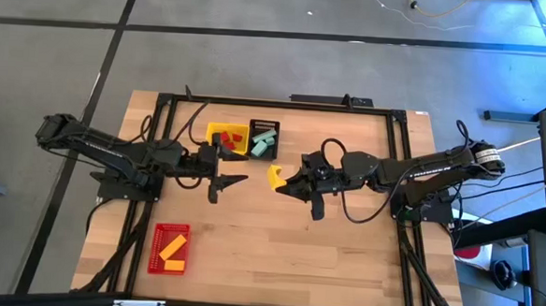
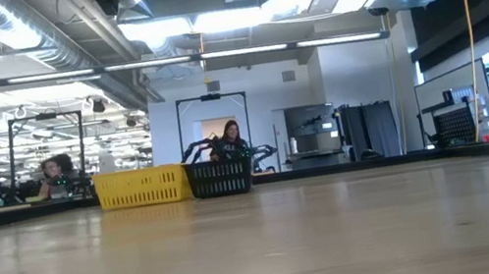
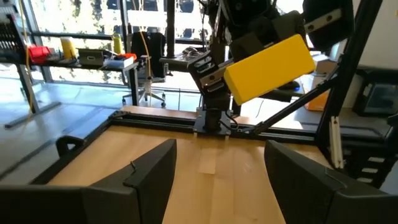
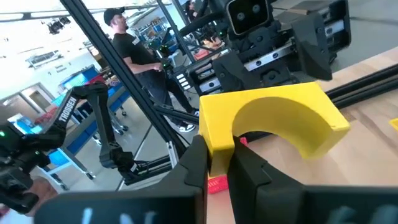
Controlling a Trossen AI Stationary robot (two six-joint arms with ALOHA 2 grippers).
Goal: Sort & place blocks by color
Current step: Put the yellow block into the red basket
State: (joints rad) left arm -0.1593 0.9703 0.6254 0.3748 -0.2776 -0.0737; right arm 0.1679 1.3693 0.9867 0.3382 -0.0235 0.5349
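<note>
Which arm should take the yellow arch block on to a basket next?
Probably the left, after a handover from the right. The right tool is already shut on the yellow arch block, lifted near mid-table. The left tool is open and empty. The red basket holding other yellow blocks lies on the left side, so the right arm's reach may be tight.

The left arm reaches in from the left side of the worktop, stretched nearly level toward the middle, and its gripper point(image 1: 227, 181) hangs there with both fingers point(image 3: 146, 174) spread wide and nothing between them. The right arm comes in from the right side, bent at the elbow, its wrist aimed at the left arm. The right gripper point(image 1: 285, 182) is pinched on one leg of a yellow arch block point(image 4: 273, 121), lifted clear of the worktop, close to the left gripper.
</note>
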